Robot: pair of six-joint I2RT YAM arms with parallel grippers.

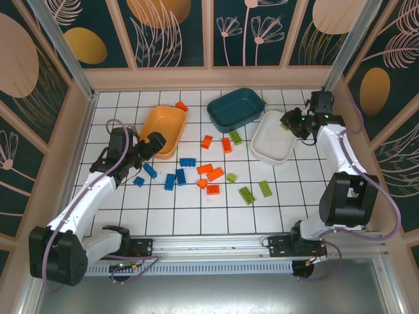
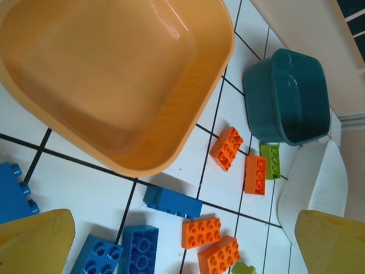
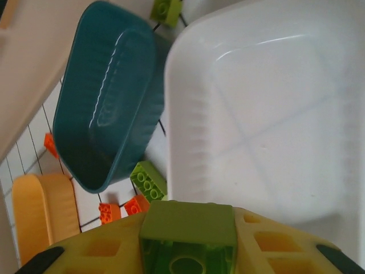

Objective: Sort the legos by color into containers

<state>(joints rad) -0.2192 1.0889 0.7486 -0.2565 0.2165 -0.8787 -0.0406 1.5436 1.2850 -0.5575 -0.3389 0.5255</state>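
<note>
left gripper (image 1: 157, 144) agape; right gripper (image 1: 287, 122) seemingly clamps green lego (image 3: 187, 225)

Three trays in a row at the back of the desk (image 1: 196, 216): left tray (image 1: 171, 124), middle tray (image 1: 236, 108) furthest back, right tray (image 1: 273, 140). Lone brick (image 1: 181, 105) behind left tray. Loose bricks (image 1: 211, 172) scattered mid-desk in front of the trays. Right gripper (image 1: 287, 122) over right tray's far rim, held brick (image 3: 187, 228) in it.

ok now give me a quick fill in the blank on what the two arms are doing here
1. The right fingers grip a ____ brick.
2. That brick hangs over the ____ tray.
3. The left fingers stand wide ____, holding nothing.
Missing words: green; white; open.
</note>
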